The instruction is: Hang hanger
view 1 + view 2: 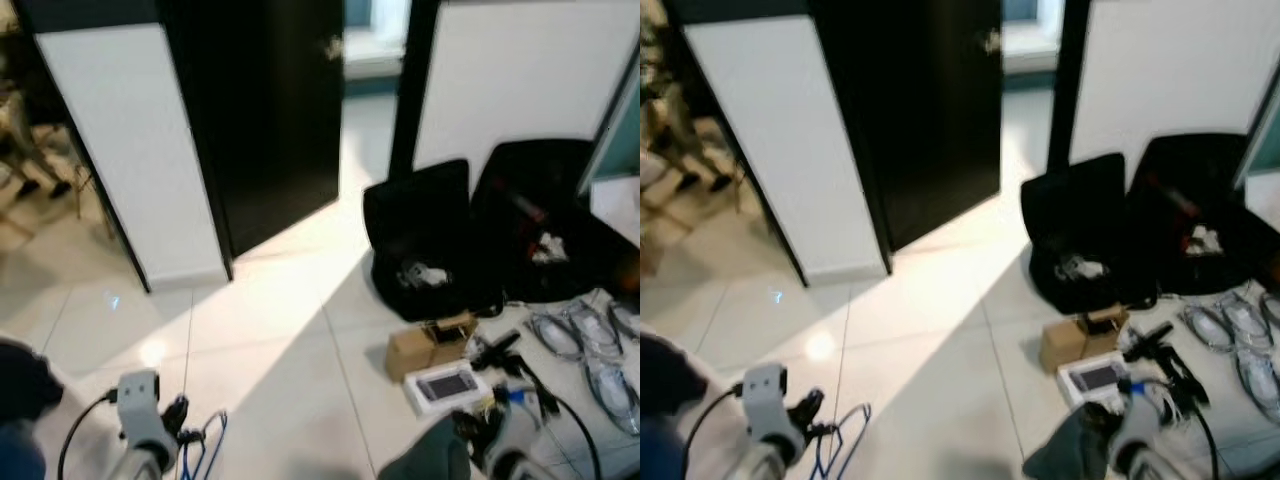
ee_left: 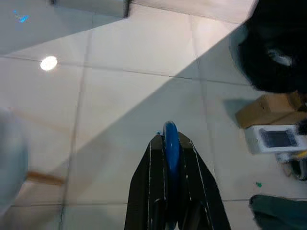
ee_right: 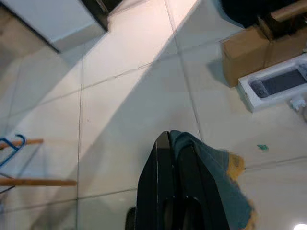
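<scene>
Left wrist view: fingers (image 2: 171,143) around blue hanger (image 2: 171,143)

Pale tiled floor (image 1: 280,340), sunlit band across it. On it, right side: two black chairs (image 1: 430,240), cardboard box (image 1: 430,345) just beside white device tray (image 1: 445,385), coiled cables (image 1: 590,345), black tool (image 1: 497,350).

no lettering here is sharp enough to read.
</scene>
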{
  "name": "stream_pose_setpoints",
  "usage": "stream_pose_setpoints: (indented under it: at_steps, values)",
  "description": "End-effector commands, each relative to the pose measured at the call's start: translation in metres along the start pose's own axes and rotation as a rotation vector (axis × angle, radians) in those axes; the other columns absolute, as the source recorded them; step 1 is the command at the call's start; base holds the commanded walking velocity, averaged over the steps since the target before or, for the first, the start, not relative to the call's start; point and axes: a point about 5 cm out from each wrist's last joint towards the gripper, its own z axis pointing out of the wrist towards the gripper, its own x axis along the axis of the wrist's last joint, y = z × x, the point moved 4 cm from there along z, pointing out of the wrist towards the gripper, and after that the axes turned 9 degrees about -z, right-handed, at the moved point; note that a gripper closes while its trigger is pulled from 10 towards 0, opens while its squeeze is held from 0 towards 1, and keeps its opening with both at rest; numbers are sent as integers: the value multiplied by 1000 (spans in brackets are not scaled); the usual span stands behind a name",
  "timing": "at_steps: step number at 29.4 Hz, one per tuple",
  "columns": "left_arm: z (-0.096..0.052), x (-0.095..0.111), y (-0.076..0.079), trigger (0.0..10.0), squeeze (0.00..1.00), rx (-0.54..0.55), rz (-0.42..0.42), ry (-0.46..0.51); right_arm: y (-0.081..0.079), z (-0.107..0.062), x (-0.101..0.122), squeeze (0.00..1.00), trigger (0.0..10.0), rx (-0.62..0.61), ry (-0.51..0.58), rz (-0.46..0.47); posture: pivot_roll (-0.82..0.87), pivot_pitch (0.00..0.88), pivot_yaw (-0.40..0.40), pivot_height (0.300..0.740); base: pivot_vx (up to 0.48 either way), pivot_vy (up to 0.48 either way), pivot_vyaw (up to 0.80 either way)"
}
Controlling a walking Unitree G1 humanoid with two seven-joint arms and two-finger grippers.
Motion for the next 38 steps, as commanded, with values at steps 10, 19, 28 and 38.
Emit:
stream_pose_setpoints:
  at_steps: [10, 19, 28, 38]
  values:
    - [-5, 1, 4, 10000, 0, -41, 29, -8, 0, -4, 7, 0, 10000, 17, 51, -5, -12, 68, -13, 740, -96, 0, 568]
    - [-11, 3, 6, 10000, 0, -45, 28, 11, -2, -8, 8, 0, 10000, 28, 62, -7, -11, 83, -14, 740, -480, 0, 538]
    - [-19, 7, 5, 10000, 0, -42, 21, 36, -6, -13, 8, 0, 10000, 46, 70, -7, -3, 114, -24, 740, 0, 0, 528]
    - [-22, 10, 5, 10000, 0, -32, 11, 33, -7, -16, 9, 0, 10000, 49, 67, -8, 0, 122, -20, 740, 0, 0, 511]
